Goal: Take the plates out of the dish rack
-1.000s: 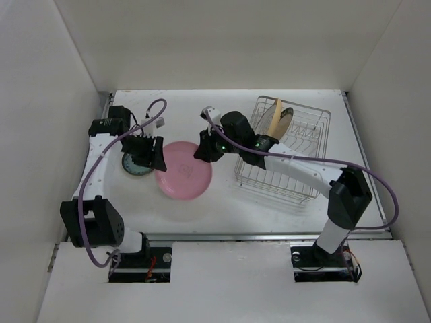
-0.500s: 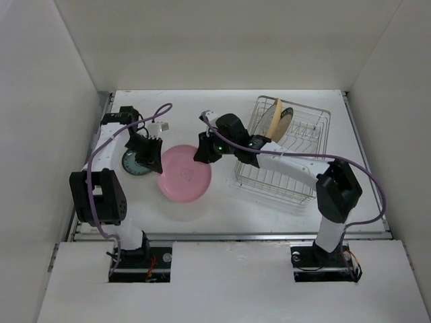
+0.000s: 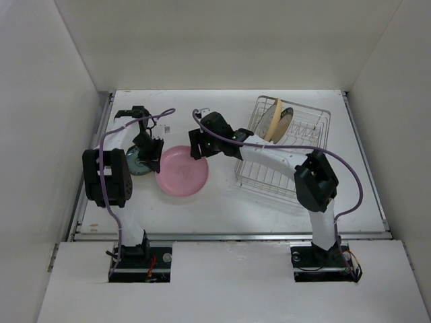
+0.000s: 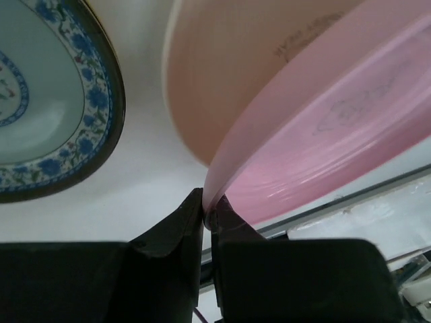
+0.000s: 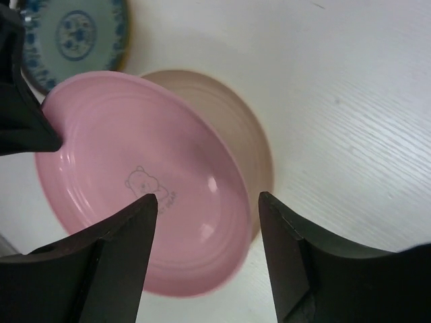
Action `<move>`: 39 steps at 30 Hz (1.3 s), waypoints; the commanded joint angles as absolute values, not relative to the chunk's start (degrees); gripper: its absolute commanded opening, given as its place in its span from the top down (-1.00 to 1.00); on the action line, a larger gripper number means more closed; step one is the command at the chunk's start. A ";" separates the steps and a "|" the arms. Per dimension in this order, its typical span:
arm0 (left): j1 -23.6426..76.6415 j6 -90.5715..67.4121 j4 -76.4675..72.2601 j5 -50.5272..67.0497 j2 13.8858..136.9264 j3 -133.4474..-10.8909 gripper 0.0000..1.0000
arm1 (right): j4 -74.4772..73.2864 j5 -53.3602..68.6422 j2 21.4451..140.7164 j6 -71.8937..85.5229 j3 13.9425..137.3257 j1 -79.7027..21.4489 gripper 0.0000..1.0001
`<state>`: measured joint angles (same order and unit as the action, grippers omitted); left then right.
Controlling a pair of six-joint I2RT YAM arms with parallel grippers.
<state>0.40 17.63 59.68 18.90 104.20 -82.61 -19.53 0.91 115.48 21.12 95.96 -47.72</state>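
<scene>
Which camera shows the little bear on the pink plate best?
The right wrist camera: the bear is drawn plainly inside the pink plate. The left wrist camera sees the plate nearly edge-on, the bear a blur. The top camera shows the plate small, the bear too tiny to see.

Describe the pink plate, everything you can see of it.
The pink plate is round, glossy and shallow, with faint rings and a small bear print in its middle. It lies face up on the table, left of the dish rack, over a cream plate and apparently tilted off it. The left gripper is shut on its rim near the teal plate; the right gripper hangs open above it.
</scene>
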 commanded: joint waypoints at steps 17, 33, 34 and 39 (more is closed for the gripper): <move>2.81 14.50 58.44 13.18 108.11 -82.88 -0.01 | -27.42 -23.82 98.80 21.97 95.89 -48.25 -0.47; 3.34 11.26 55.82 10.99 89.68 -80.52 -0.26 | -39.20 -37.88 85.44 33.40 90.28 -31.74 -0.71; 3.34 10.73 54.07 10.12 88.26 -79.81 -0.26 | -38.68 -37.88 84.91 33.40 89.39 -30.60 -0.71; 3.34 8.71 48.09 2.74 80.43 -74.89 -0.33 | -38.14 -34.46 84.20 33.40 86.92 -25.50 -0.71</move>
<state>3.27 11.16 51.59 8.14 83.46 -77.60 -37.93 -36.53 84.86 32.49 87.90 -26.26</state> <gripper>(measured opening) 0.654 0.854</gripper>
